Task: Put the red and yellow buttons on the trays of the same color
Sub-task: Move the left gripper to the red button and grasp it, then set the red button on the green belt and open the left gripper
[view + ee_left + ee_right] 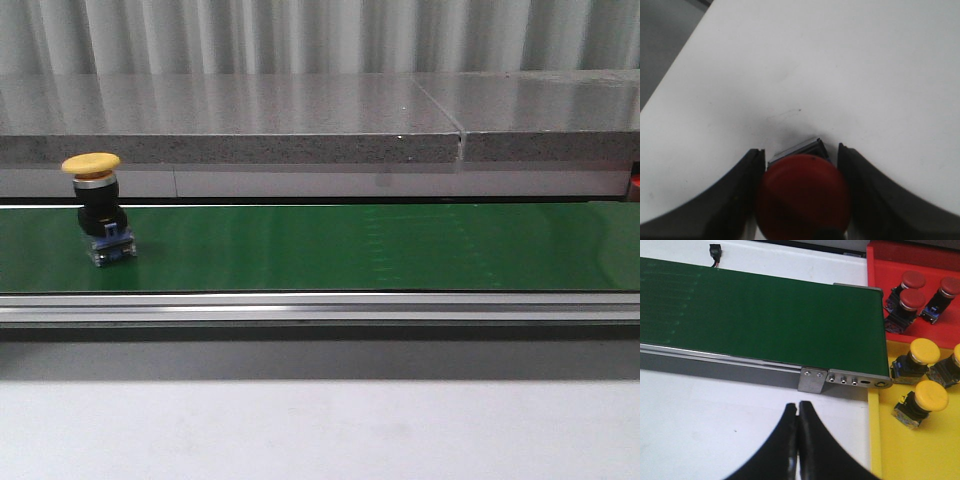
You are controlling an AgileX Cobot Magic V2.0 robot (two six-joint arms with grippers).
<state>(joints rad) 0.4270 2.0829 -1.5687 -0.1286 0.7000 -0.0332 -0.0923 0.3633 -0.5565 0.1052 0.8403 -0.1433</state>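
Observation:
A yellow button with a black body and blue base stands upright on the green conveyor belt at its left end. My left gripper is shut on a red button and holds it over the white table. My right gripper is shut and empty over the white table, in front of the belt's end. The red tray holds three red buttons. The yellow tray holds three yellow buttons. Neither gripper shows in the front view.
A grey stone ledge runs behind the belt. An aluminium rail edges the belt's front. A small black connector lies on the table beyond the belt. The trays sit side by side past the belt's end.

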